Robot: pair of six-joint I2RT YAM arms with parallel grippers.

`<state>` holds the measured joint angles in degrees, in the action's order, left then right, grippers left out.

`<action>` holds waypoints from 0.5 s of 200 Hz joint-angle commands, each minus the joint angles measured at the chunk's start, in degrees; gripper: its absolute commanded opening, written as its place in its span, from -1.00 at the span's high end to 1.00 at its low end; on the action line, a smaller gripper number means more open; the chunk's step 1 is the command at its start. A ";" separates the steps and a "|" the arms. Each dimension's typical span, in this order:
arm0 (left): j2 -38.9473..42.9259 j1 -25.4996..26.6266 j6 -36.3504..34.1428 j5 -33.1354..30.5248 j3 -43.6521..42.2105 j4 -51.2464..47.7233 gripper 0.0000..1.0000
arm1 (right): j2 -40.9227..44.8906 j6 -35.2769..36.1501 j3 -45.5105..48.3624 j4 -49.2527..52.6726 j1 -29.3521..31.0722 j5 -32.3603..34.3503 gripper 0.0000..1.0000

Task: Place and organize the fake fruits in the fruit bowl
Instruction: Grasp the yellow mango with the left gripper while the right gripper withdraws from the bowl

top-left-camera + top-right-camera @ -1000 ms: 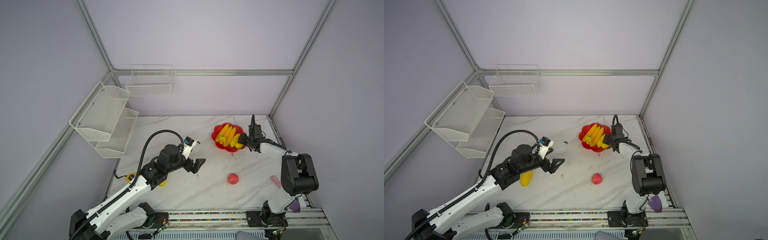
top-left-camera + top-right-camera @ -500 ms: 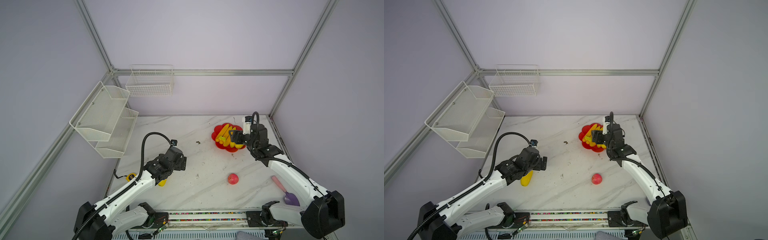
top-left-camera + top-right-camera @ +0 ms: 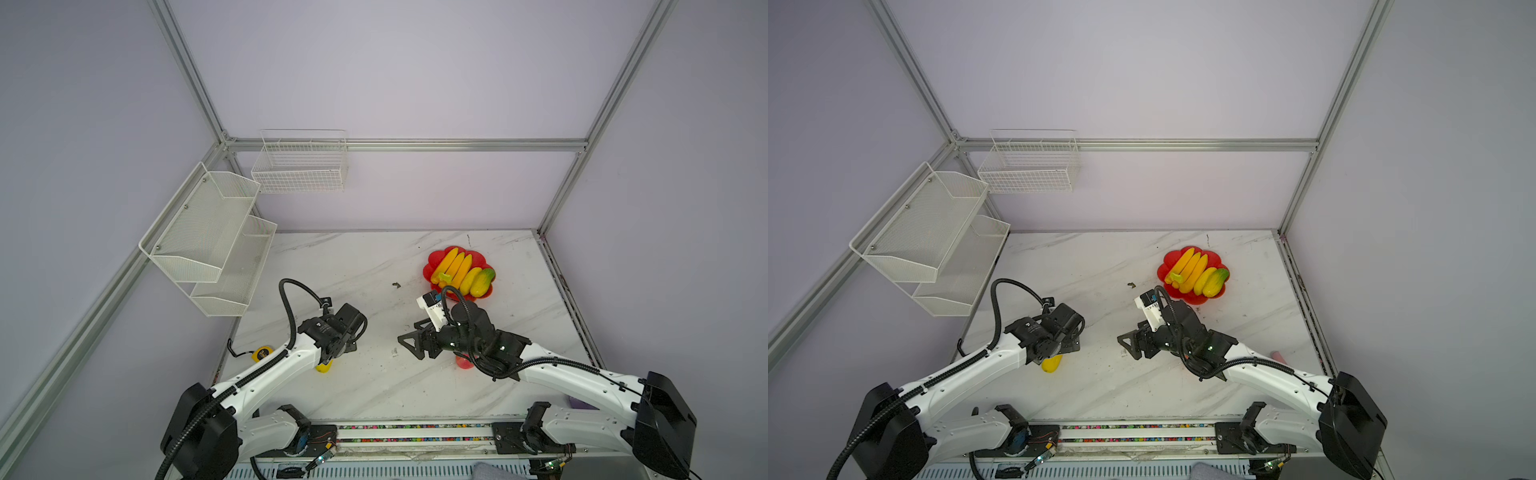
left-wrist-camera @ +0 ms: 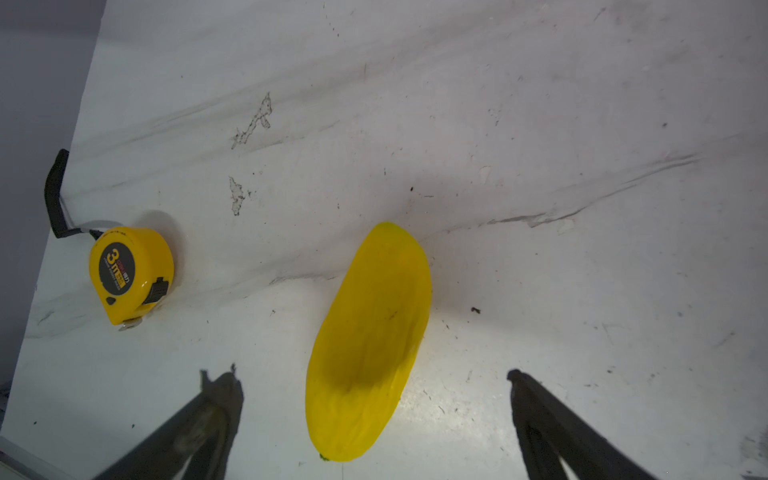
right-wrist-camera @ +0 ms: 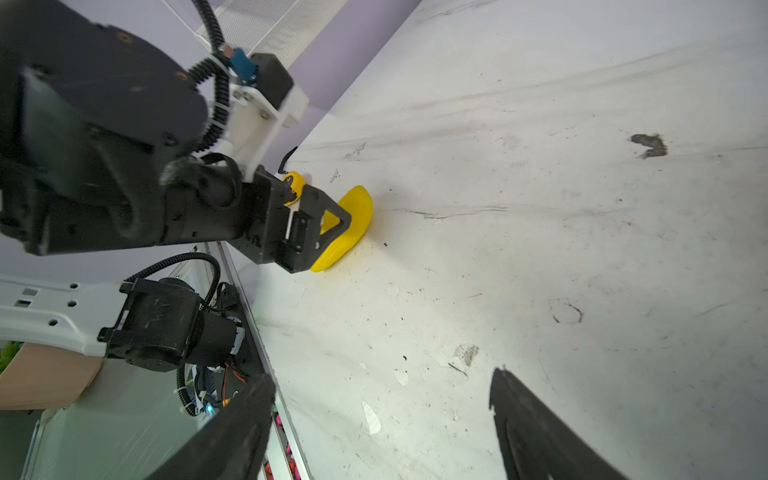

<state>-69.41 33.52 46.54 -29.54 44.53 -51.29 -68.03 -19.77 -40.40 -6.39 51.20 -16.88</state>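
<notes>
Marble table (image 3: 374, 257): one bowl (image 3: 432, 262), three bananas (image 3: 455, 264) inside; one loose yellow fruit (image 4: 370, 345); left tool (image 4: 368, 376), right tool (image 5: 380, 378) released.

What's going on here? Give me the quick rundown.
Two robot arms are loading plastic fruit into a red bowl. The bananas, a ridged yellow fruit and a mango already lie in it. The left claw hangs open astride a loose yellow fruit on the table, not gripping it yet. The right claw is open and empty. A red apple sits partly hidden under the right arm.
</notes>
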 commanded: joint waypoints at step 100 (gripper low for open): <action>-7.13 -4.65 -3.98 8.40 -5.51 11.65 -0.63 | -1.05 -2.10 1.45 -2.40 0.12 3.05 -0.70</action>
<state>-76.12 29.06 43.68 -22.20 41.32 -41.82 -68.53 -21.37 -38.63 -8.75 51.16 -14.81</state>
